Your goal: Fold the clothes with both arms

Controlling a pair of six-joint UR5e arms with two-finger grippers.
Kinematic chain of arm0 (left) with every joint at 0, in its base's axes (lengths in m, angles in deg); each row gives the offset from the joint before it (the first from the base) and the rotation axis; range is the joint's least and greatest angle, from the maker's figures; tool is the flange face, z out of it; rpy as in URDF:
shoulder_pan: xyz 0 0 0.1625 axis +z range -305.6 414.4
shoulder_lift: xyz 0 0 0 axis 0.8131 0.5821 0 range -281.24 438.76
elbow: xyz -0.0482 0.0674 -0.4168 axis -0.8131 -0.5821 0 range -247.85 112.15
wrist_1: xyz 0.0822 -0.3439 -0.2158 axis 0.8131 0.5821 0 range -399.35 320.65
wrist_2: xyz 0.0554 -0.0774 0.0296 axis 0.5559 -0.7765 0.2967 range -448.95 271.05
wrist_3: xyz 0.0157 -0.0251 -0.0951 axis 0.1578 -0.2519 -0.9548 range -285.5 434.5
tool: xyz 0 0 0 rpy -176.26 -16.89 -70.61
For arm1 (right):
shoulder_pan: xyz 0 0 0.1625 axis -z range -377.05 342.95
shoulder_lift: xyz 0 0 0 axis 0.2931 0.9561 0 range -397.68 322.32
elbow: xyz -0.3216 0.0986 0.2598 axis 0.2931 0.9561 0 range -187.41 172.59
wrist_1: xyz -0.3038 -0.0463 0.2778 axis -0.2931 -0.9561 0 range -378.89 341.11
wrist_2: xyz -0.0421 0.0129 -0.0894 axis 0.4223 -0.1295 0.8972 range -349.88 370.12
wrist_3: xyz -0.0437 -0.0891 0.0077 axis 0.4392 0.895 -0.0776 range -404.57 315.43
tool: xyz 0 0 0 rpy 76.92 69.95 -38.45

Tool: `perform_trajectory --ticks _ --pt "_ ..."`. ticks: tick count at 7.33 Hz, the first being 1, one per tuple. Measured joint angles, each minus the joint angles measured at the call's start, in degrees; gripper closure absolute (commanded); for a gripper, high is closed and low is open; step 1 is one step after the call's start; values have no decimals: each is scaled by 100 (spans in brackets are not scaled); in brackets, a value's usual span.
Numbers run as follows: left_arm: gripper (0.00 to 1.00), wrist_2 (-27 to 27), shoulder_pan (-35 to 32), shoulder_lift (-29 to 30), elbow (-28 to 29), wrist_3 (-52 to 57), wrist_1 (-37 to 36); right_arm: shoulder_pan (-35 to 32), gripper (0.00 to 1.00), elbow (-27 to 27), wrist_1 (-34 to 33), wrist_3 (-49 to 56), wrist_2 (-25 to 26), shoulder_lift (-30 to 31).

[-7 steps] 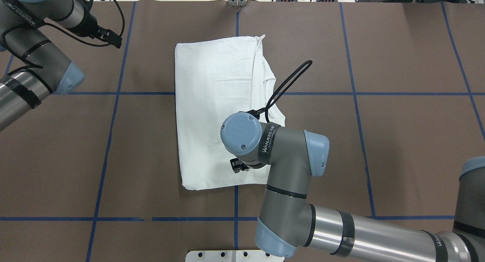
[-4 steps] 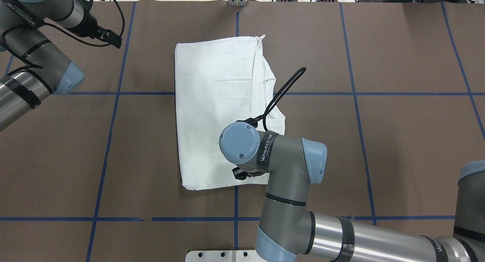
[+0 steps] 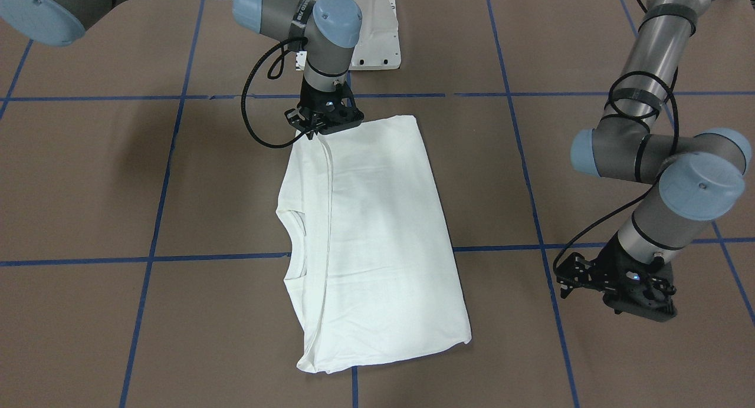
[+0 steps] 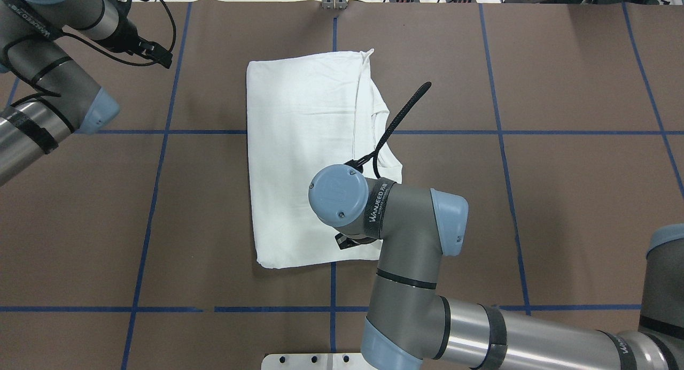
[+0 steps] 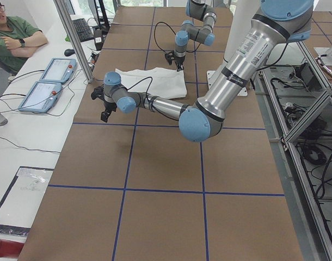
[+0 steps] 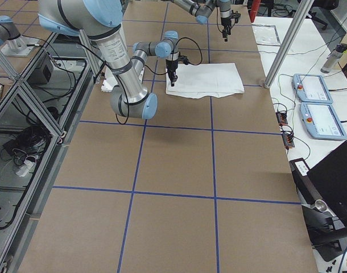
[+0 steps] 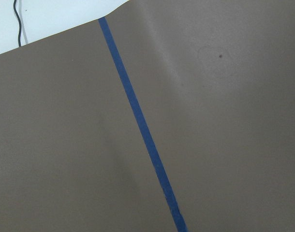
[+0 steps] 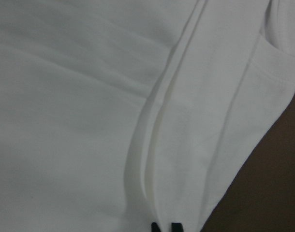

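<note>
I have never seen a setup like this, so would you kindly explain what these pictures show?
Two robot arms stand at a brown table marked with blue tape. Cameras look from above, facing the robot, from both table ends, and from each wrist. A folded white shirt lies flat. The right end effector sits at the shirt's edge nearest the robot, jaws nearly together on a fold; whether it pinches cloth is unclear. The left end effector hangs open over bare table, holding nothing.
</note>
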Motion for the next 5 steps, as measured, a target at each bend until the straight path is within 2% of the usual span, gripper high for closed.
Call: perform_trajectory --ticks 2,3,4,5 --pt "0 0 1 0 0 -3 3 -49 83 -191 -76 14 -4 97" --pt "0 0 4 1 0 -7 3 -61 80 -503 -180 3 -6 332" --pt "0 0 7 5 0 -15 3 -70 51 -896 -266 -36 -3 682" --pt "0 0 8 8 0 -27 3 -60 7 -1196 -305 -131 13 1008"
